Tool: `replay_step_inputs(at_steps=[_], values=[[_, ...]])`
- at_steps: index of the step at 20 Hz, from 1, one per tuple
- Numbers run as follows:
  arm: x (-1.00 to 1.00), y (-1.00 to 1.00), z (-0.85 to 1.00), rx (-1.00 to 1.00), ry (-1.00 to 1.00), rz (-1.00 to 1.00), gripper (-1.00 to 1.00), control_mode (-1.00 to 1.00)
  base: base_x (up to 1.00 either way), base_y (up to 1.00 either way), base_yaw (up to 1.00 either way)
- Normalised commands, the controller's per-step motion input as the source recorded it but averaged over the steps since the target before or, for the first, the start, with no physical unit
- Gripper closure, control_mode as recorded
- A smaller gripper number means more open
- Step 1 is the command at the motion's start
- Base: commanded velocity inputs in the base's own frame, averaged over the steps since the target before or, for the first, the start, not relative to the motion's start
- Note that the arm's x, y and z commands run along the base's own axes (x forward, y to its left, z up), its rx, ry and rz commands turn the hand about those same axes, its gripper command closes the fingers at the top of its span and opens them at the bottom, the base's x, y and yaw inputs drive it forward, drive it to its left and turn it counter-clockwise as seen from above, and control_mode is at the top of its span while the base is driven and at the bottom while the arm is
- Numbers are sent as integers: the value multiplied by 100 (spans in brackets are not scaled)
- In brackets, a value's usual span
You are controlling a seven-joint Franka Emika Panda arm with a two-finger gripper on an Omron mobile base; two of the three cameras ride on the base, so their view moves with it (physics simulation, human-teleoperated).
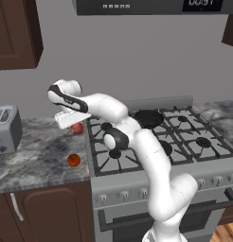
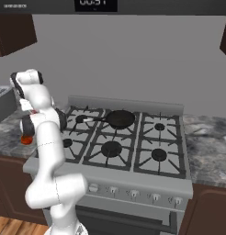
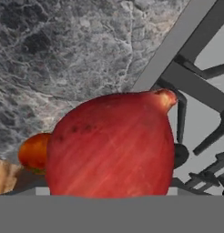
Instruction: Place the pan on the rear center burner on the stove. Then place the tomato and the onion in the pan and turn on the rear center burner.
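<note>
Onion (image 3: 111, 145) looms close, hiding jaws, half-covering tomato (image 3: 35, 152).

The onion (image 3: 111, 145) was pinkish red with a few small dark specks near its top. The tomato (image 1: 73, 160) was orange-red. The counter (image 1: 38, 151) was grey and white with dark wiggly lines, like marble. The stove (image 2: 133, 151) was steel grey, with grey grates and black round burners. The pan (image 2: 120, 119) was black, and its thin handle had a pale tip. The arm (image 1: 151, 165) was white with dark joints. The toaster (image 1: 7, 127) was silver. The cabinets (image 1: 47, 212) were dark brown. The wall (image 2: 133, 59) was plain grey.
</note>
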Motion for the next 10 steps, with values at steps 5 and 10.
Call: replay_step_inputs(at_steps=[5,10], values=[[-77,-100,35,11,-19,-5,100,-100,0,0,0],[-63,-100,53,20,-24,-3,100,-100,0,0,0]])
